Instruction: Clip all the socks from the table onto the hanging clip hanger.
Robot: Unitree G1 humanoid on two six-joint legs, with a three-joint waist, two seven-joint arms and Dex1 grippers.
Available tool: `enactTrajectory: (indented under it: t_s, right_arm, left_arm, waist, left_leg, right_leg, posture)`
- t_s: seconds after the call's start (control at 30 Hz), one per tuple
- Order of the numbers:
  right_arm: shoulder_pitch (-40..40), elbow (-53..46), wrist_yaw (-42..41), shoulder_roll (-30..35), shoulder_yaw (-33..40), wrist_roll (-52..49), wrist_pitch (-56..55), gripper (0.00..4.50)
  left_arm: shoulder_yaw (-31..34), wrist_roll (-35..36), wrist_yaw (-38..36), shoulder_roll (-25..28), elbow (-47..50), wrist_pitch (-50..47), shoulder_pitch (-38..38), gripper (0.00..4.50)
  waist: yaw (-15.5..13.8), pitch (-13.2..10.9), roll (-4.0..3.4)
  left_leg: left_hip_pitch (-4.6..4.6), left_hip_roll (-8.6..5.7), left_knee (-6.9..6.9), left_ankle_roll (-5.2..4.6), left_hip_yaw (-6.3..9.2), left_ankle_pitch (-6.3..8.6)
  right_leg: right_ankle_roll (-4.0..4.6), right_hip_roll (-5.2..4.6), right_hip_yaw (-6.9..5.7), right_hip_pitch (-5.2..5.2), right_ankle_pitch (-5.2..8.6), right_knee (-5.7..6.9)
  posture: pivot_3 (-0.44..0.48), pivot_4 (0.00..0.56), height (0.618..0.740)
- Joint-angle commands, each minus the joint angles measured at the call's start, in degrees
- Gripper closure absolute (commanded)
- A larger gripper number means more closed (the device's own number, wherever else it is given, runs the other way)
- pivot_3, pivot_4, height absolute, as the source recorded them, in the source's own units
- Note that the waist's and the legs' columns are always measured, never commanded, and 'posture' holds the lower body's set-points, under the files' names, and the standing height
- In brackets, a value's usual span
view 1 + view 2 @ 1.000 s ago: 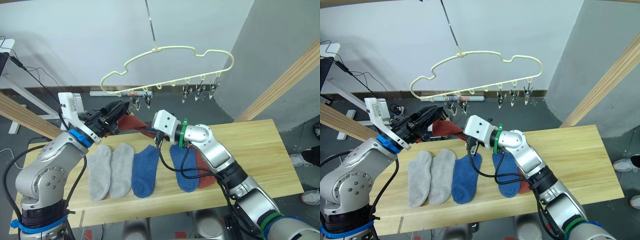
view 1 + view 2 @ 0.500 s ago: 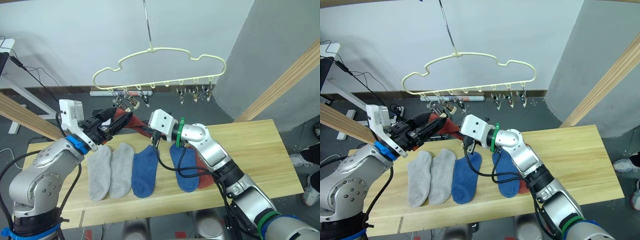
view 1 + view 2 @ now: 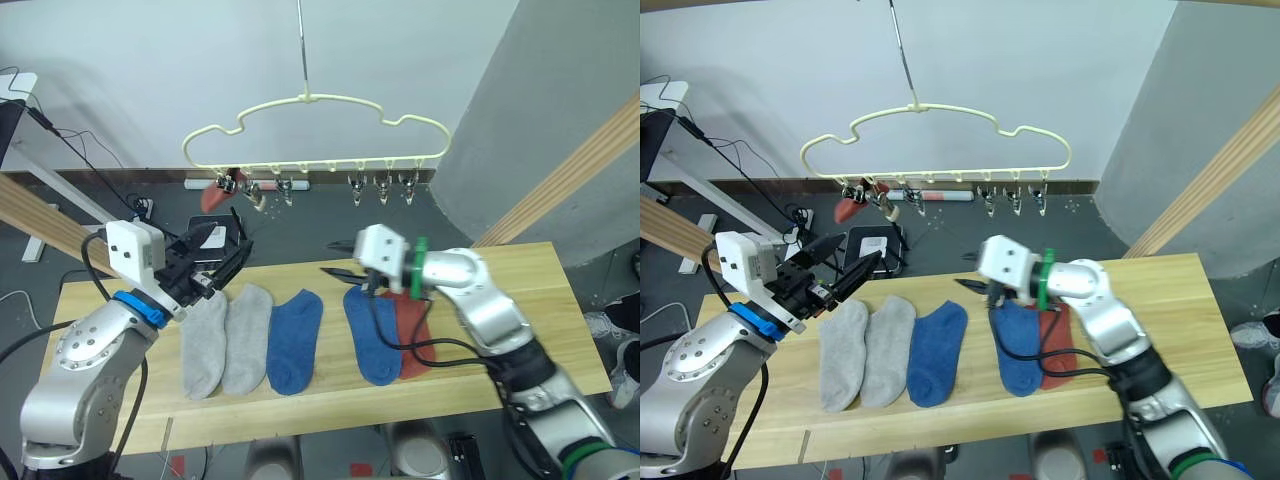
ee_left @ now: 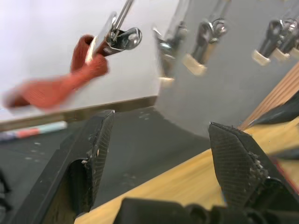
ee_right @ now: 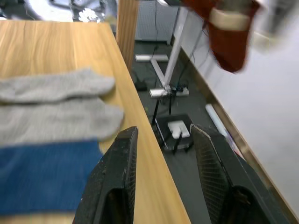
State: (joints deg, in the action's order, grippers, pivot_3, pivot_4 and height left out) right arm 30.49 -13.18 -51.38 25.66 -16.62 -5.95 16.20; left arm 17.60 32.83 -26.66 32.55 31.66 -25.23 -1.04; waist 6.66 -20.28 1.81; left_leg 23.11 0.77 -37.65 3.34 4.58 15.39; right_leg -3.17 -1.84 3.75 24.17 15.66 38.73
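Room: white wall behind, dark floor below, and a long light-wood plank surface [image 3: 500, 270] in front of you.
Left gripper [image 3: 222, 262]: fingers apart and empty, held above the surface's far edge, just beyond the grey socks [image 3: 223, 338].
Right gripper [image 3: 345, 272]: fingers apart, holding nothing, above the far end of a blue sock [image 3: 366, 333].
Socks on the surface: five lie flat side by side, two grey, two blue (the other [image 3: 293, 339] next to the grey pair), and one rust-red sock [image 3: 414, 335] partly under the blue one by your right gripper.
Hanger [image 3: 315, 130]: thin pale-yellow wire in a wavy cloud outline, hung by its hook; one rust-red sock [image 3: 211, 194] hangs from a clip at its left end. The other metal clips [image 3: 382, 186] look free.
Handling: you can expect soft, light, limp knit that sags and folds when lifted. Pinch each sock at the cuff so a short edge reaches the clip.
Caution: the hanger probably swings if you push it.
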Motion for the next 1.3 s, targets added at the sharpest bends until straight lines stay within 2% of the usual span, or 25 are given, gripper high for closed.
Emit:
enactTrajectory:
  t_s: [0.03,0.2,0.43,0.5,0.53,0.6,0.7,1.3]
  right_arm:
    - [-1.6,-8.3,-2.8,3.3,4.4,-5.7,3.9,2.67]
    - [-5.9,-18.5,-4.6,12.6,18.5,-19.4,14.1,2.67]
    - [-7.6,-24.6,-0.1,17.0,25.3,-28.1,23.2,2.67]
    - [-8.2,-25.6,0.9,17.7,25.8,-29.1,24.1,2.67]
    - [-8.2,-25.8,1.6,17.9,25.9,-29.3,24.5,2.65]
    - [-7.9,-26.1,3.2,17.7,26.1,-29.4,24.6,2.64]
    - [-7.5,-26.5,5.1,17.7,26.3,-30.3,24.9,2.64]
    - [-7.9,-28.1,8.8,19.8,26.2,-33.8,25.5,2.64]
  left_arm:
    - [-1.1,-3.2,1.5,-1.9,3.2,4.2,-0.5,0.96]
    - [-5.1,-9.6,6.1,-7.4,4.8,8.6,-1.0,0.96]
    - [-9.0,-13.3,7.8,-11.2,4.1,11.2,0.5,0.96]
    - [-9.7,-14.4,8.3,-12.2,3.7,12.6,0.7,0.96]
    - [-9.8,-14.8,8.4,-12.6,3.3,13.2,0.8,1.14]
    - [-9.8,-15.4,8.9,-13.6,2.5,13.6,1.1,1.54]
    - [-10.6,-16.2,9.1,-14.2,1.2,14.0,2.2,2.44]
    - [-10.1,-16.9,9.3,-15.2,-8.6,17.2,10.4,2.44]
  waist:
    - [-0.1,0.0,0.00]
    - [-0.3,0.0,0.00]
    - [-0.1,0.0,0.00]
    - [-0.1,0.0,0.01]
    - [-0.1,0.0,0.01]
    - [0.0,0.0,0.01]
    - [0.0,0.0,0.01]
    - [1.1,0.0,0.02]
  left_leg:
    - [-0.01,0.00,0.00,0.00,0.00,0.00]
    - [0.04,-0.05,-0.04,-0.02,-0.08,0.00]
    - [0.09,-0.11,-0.11,-0.03,-0.18,0.01]
    - [0.09,-0.10,-0.13,-0.03,-0.21,0.01]
    - [0.09,-0.10,-0.15,-0.03,-0.24,0.01]
    - [0.10,-0.10,-0.16,-0.03,-0.29,0.01]
    - [0.10,-0.12,-0.18,-0.03,-0.29,0.01]
    - [0.15,-0.13,-0.24,-0.02,-0.27,0.01]
  right_leg:
    - [0.00,0.03,0.00,-0.01,0.00,0.02]
    - [-0.01,0.18,0.00,-0.04,0.00,-0.01]
    - [-0.05,0.38,0.01,-0.03,-0.03,-0.02]
    - [-0.05,0.42,0.02,-0.03,-0.03,-0.02]
    - [-0.05,0.42,0.02,-0.03,-0.03,-0.02]
    - [-0.05,0.43,0.04,-0.03,-0.03,-0.03]
    - [-0.05,0.45,0.03,-0.03,-0.03,-0.02]
    - [-0.06,0.48,-0.01,-0.03,-0.03,-0.02]
  posture:
    - [-0.179,0.347,0.737]
    - [-0.204,0.346,0.737]
    - [-0.237,0.343,0.737]
    - [-0.247,0.342,0.737]
    - [-0.251,0.343,0.737]
    - [-0.256,0.343,0.737]
    - [-0.258,0.344,0.737]
    - [-0.295,0.339,0.737]
